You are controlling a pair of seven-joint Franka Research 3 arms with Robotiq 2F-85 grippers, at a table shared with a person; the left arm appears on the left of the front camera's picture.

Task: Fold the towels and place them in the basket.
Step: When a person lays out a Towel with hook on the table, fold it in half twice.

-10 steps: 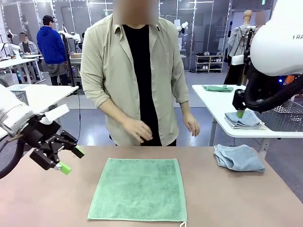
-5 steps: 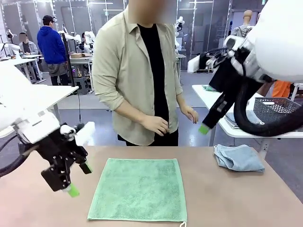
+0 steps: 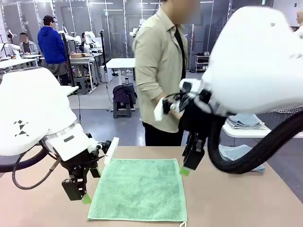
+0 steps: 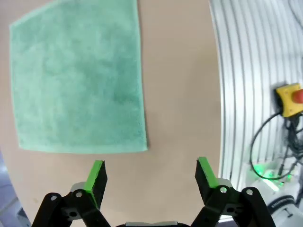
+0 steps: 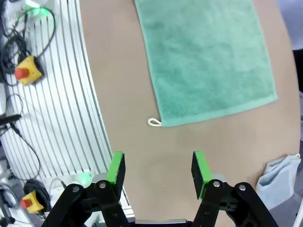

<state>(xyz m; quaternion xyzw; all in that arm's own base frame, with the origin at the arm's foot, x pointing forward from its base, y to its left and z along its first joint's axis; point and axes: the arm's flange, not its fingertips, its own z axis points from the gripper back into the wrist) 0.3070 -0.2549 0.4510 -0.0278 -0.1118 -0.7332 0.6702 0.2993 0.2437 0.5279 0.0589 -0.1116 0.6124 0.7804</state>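
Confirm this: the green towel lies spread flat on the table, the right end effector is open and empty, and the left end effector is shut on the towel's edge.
The left end effector is open and empty: the left wrist view shows its fingers apart over bare table, short of the green towel. The rest holds.

Mint-green square terry towel [image 3: 139, 189] with a white corner loop [image 5: 154, 122] on the plain tan table [image 3: 227, 203]. Right of it, a crumpled pale blue-grey towel [image 5: 280, 174]. Left hand [image 4: 149, 165] and right hand [image 5: 158, 158] — black, bright green pads [image 4: 97, 172].
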